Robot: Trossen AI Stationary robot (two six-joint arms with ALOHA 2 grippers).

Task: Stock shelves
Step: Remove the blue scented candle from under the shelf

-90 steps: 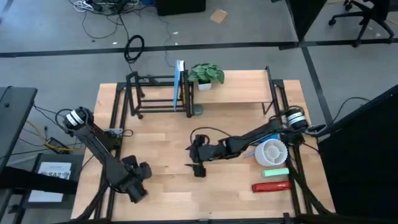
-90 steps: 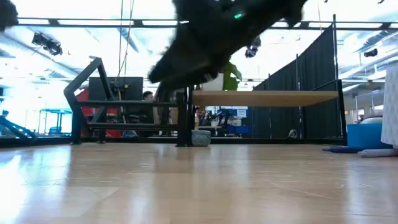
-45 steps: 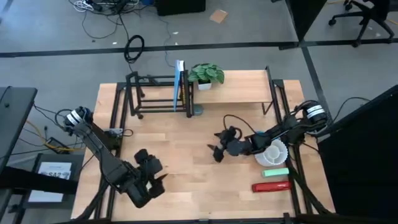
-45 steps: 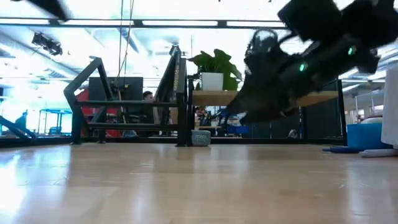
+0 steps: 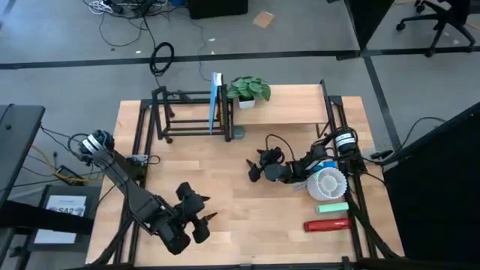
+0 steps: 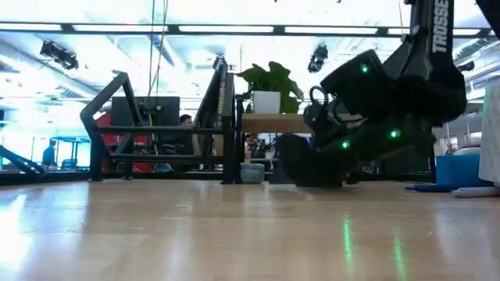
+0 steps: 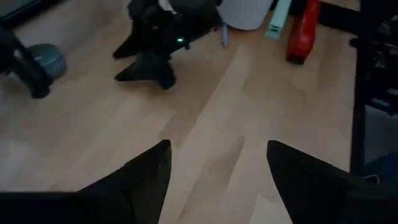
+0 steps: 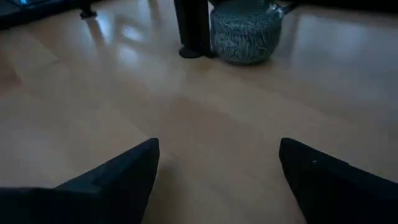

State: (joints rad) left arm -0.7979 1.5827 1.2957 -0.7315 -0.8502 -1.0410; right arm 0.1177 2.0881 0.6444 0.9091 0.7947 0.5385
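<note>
Right gripper [image 5: 255, 171] swung back toward the mug [image 8: 244, 30] by the shelves [image 5: 281, 112], fingers spread and empty; ceramic probably, so heavyish and slick, grab the rim. Left gripper [image 5: 204, 221] open too.

Even, bright light falls on the table [image 5: 247, 202] in the high view, with soft, faint shadows. In the low view, ceiling strip lights [image 6: 234, 30] blow out to white; the potted plant [image 6: 269, 82] and rack [image 6: 156, 129] stand backlit and dark, green lamps reflecting off the glossy wood. Both wrist views are dim and soft, the near fingers [image 7: 146, 177] blurred into black shapes.
</note>
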